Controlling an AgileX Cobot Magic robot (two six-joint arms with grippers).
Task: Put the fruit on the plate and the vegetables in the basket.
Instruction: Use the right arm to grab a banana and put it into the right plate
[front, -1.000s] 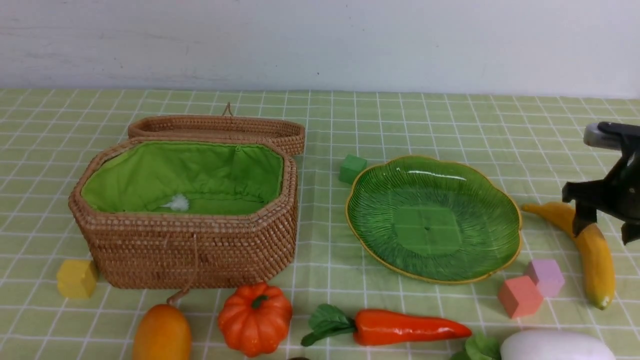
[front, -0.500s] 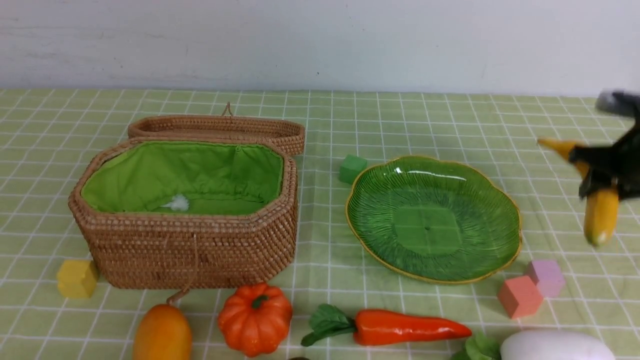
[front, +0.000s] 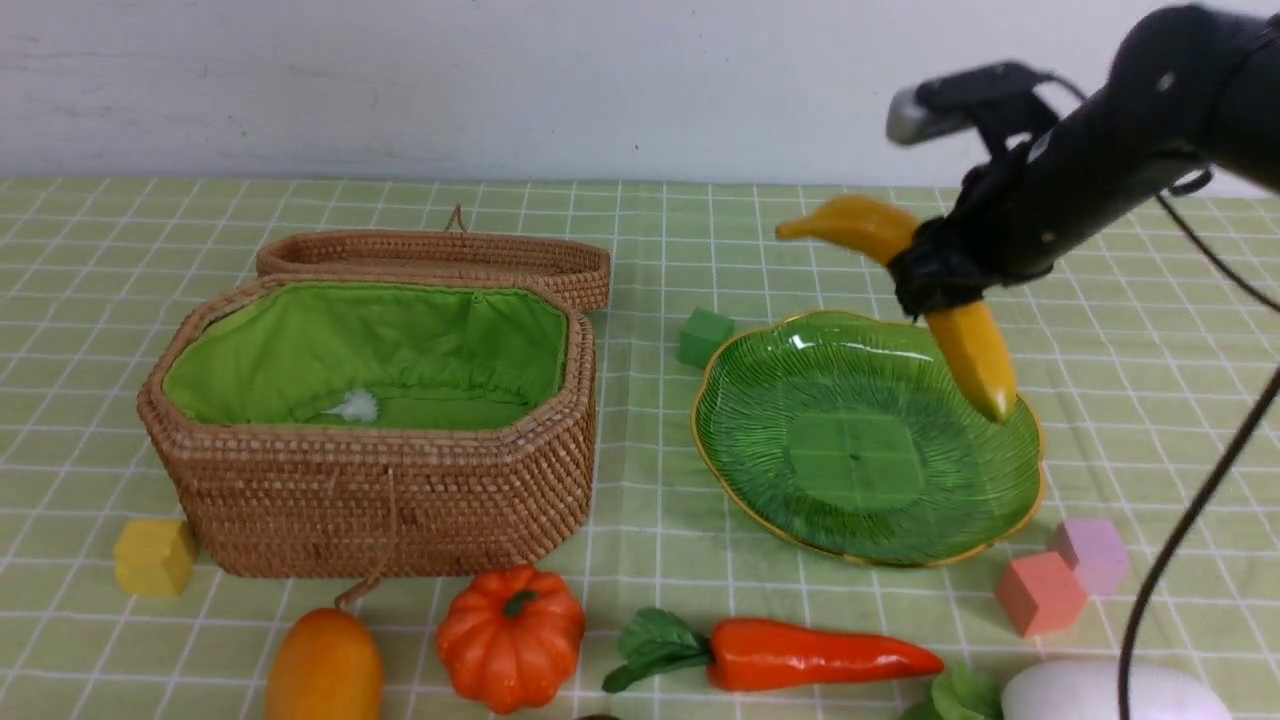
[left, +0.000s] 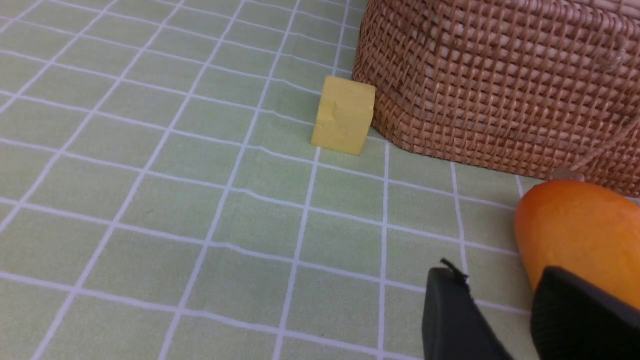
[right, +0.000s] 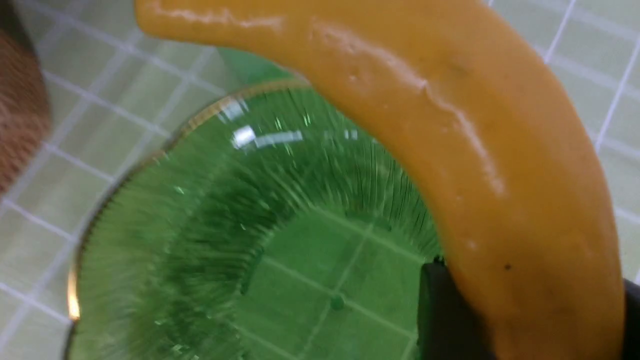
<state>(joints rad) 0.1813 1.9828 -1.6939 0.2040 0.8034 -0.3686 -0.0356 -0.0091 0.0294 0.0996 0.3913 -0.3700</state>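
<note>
At frame left stands the basket, lid behind it; the plate lies right, the banana over its right side. Along the lower edge: mango, pumpkin, carrot.

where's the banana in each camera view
Front view: the banana is in the air at upper right, held by the right gripper, its lower tip in front of the right side of the plate.
Left wrist view: not in it.
Right wrist view: the banana arcs close up across the top and right.
Shared landmark: the plate, seen behind the banana in both of those views.
</note>
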